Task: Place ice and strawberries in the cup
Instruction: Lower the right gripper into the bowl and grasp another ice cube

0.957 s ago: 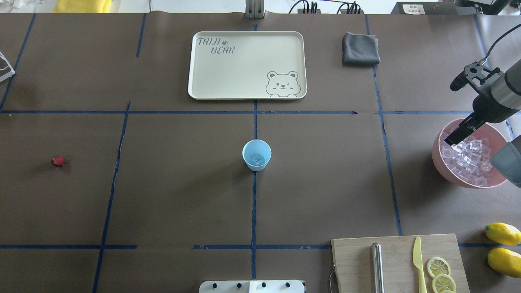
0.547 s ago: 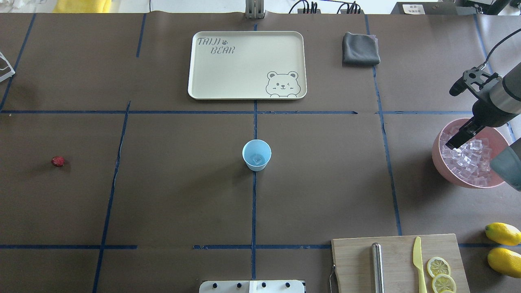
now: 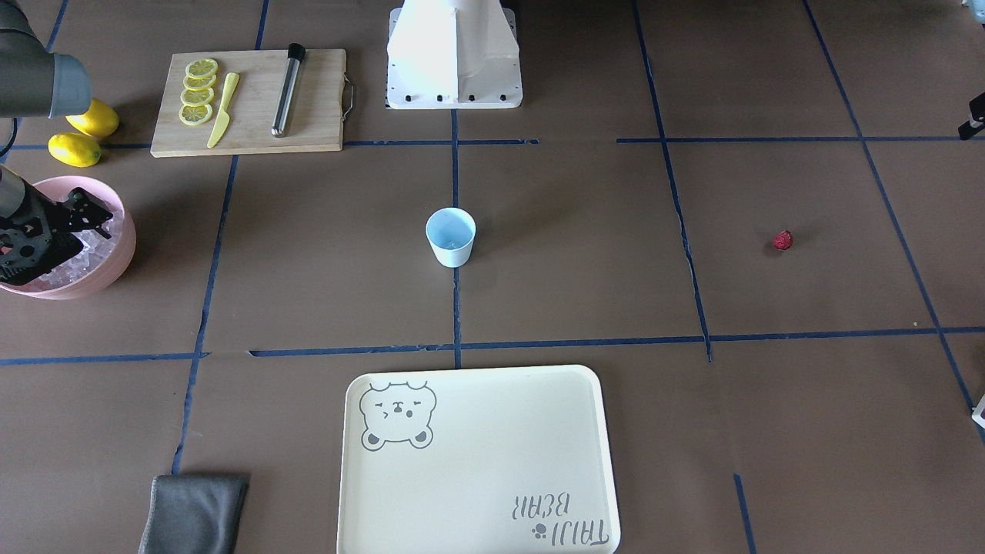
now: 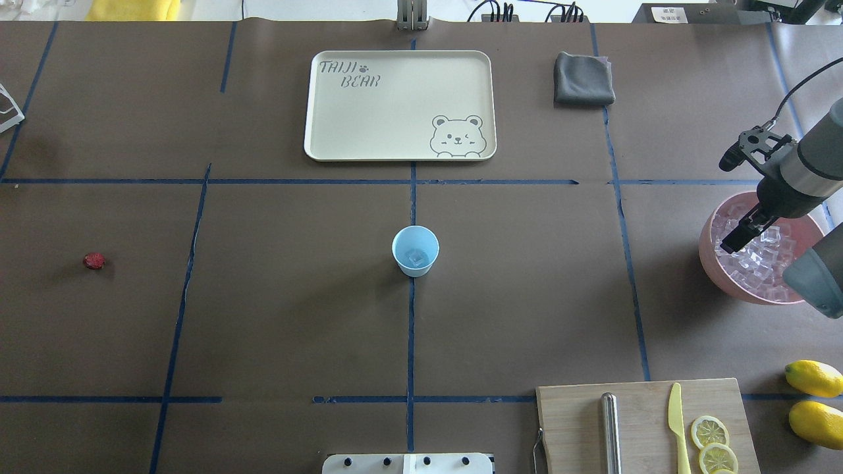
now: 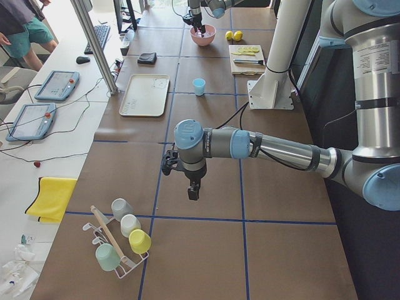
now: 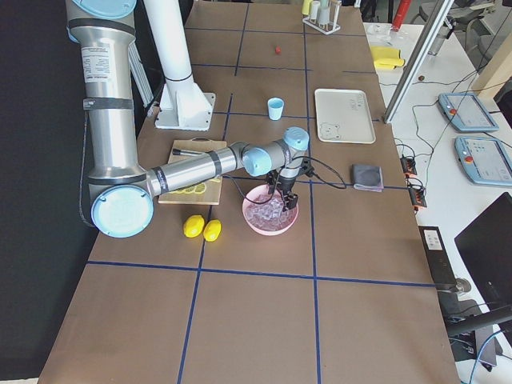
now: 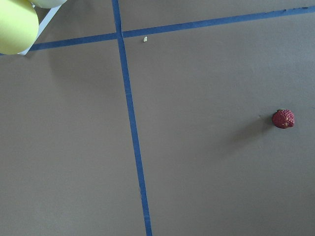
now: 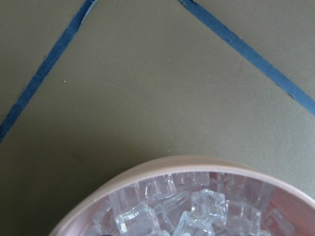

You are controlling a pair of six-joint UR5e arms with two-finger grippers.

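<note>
The pale blue cup (image 4: 415,250) stands upright at the table's centre with one clear cube of ice (image 4: 415,257) inside it. More ice (image 4: 757,258) fills a pink bowl (image 4: 708,253) at the right edge. My right gripper (image 4: 729,244) hangs tilted over that bowl, tips just above the cubes; it is open. In the right wrist view the ice (image 8: 197,209) lies below with no fingers showing. The strawberry (image 4: 94,261) lies alone at far left, also in the left wrist view (image 7: 283,119). My left gripper (image 5: 194,190) hovers above the table; its state is unclear.
A cream tray (image 4: 400,105) and a grey cloth (image 4: 583,79) lie at the far side. A cutting board (image 4: 642,421) with a knife, a metal rod and lemon slices sits near right, two lemons (image 4: 813,377) beside it. A rack of cups (image 5: 122,240) stands at the left end.
My right gripper has tilted and come down closer to the ice, its tips shifting toward the bowl's near side. The cup and the strawberry have not moved.
</note>
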